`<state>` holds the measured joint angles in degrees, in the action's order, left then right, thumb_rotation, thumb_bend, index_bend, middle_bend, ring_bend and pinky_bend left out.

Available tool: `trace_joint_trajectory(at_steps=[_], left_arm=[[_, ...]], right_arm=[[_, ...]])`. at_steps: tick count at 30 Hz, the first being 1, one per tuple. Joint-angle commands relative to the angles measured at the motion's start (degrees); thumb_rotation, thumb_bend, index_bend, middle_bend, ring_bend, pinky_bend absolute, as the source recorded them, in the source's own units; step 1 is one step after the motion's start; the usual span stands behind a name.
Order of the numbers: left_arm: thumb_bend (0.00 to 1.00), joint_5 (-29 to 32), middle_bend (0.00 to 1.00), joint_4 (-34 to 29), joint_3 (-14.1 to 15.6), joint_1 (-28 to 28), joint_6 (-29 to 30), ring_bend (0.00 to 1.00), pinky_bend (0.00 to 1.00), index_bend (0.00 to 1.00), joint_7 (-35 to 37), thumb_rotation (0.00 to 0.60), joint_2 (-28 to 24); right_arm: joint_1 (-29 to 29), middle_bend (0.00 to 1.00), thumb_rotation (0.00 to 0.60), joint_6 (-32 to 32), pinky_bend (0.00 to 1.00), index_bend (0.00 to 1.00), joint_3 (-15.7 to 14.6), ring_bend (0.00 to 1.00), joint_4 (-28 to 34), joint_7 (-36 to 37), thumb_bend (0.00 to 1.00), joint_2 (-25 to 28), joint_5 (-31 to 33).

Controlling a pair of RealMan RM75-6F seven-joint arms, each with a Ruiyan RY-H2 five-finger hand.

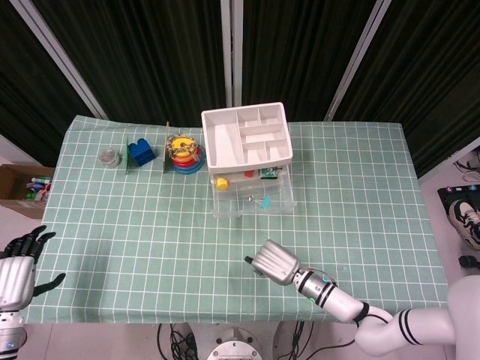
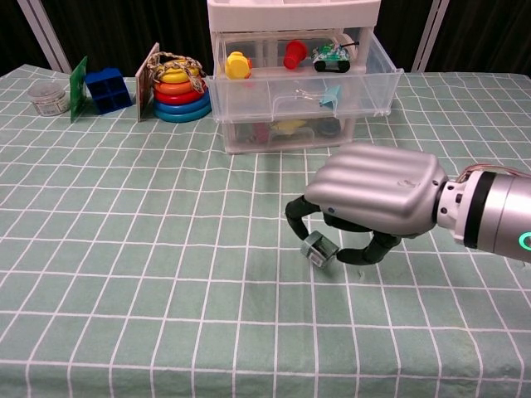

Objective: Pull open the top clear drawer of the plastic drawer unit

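Note:
The plastic drawer unit stands at the back middle of the table, with a white tray top. Its top clear drawer juts out toward me and holds a yellow toy, a red toy and a small green car. My right hand hovers low over the cloth well in front of the unit, apart from the drawer, its fingers curled under with a small clear-grey cube between them. In the head view the right hand is near the table's front edge. My left hand hangs off the table's front left corner, fingers spread, empty.
Left of the unit stand a coloured ring stacker, a blue block, a green card and a small jar. A cardboard box sits on the floor beyond the table's left edge.

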<state>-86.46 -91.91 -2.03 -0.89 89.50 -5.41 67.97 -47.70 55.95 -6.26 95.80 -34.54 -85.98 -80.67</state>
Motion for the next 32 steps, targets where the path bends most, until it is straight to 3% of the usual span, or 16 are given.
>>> trace_joint_trajectory(at_steps=[1, 4, 8, 12, 16, 19, 22, 32], left_arm=[[0.02, -0.08, 0.14, 0.19, -0.02, 0.01, 0.11, 0.17, 0.20, 0.21, 0.21, 0.600, 0.08], [0.02, -0.13, 0.14, 0.47, -0.04, 0.04, 0.23, 0.17, 0.20, 0.21, 0.50, 0.600, 0.15], [0.02, -0.18, 0.14, 0.84, -0.07, -0.06, 0.13, 0.17, 0.20, 0.21, 0.73, 0.600, 0.31], [0.02, 0.11, 0.14, 1.44, -0.26, -0.06, 0.18, 0.17, 0.20, 0.21, 0.73, 0.600, 0.48], [0.02, 0.61, 0.14, 2.04, -0.58, -0.18, 0.10, 0.17, 0.20, 0.21, -0.15, 0.600, 0.77], [0.01, 0.79, 0.14, 2.19, -0.83, -0.30, 0.20, 0.17, 0.19, 0.21, -1.39, 0.600, 1.07], [0.00, 0.59, 0.14, 1.81, -0.84, -0.43, 0.24, 0.17, 0.18, 0.21, -2.12, 0.600, 1.10], [0.00, -0.85, 0.14, 0.76, -0.57, -0.38, 1.21, 0.17, 0.18, 0.21, -2.16, 0.600, 1.04]], right_arm=[[1.04, 0.87, 0.600, 0.27, 0.79, 0.14, 0.67, 0.76, -0.35, -2.49, 0.32, -0.67, 0.68], [2.79, 0.85, 0.600, 3.44, 0.79, 0.01, 0.93, 0.76, 1.77, -1.65, 0.32, 1.29, -0.89], [7.32, 0.80, 0.600, 12.53, 0.79, 0.00, 0.83, 0.74, 6.18, 1.17, 0.32, 6.43, -5.51], [15.57, 0.69, 0.600, 26.87, 0.75, 0.04, -0.07, 0.65, 8.79, 6.34, 0.32, 13.10, -10.26], [23.15, 0.46, 0.600, 35.59, 0.50, 0.05, -0.74, 0.41, 9.47, 10.91, 0.30, 18.84, -8.15], [27.24, 0.16, 0.600, 37.40, 0.10, 0.01, -1.48, 0.07, 10.27, 14.06, 0.22, 22.51, -4.79], [30.36, 0.01, 0.600, 37.24, 0.00, 0.00, -2.38, 0.00, 10.24, 18.71, 0.20, 25.25, -2.27], [37.05, 0.00, 0.600, 38.54, 0.00, 0.00, -1.72, 0.00, 2.53, 30.09, 0.20, 23.50, -3.68]])
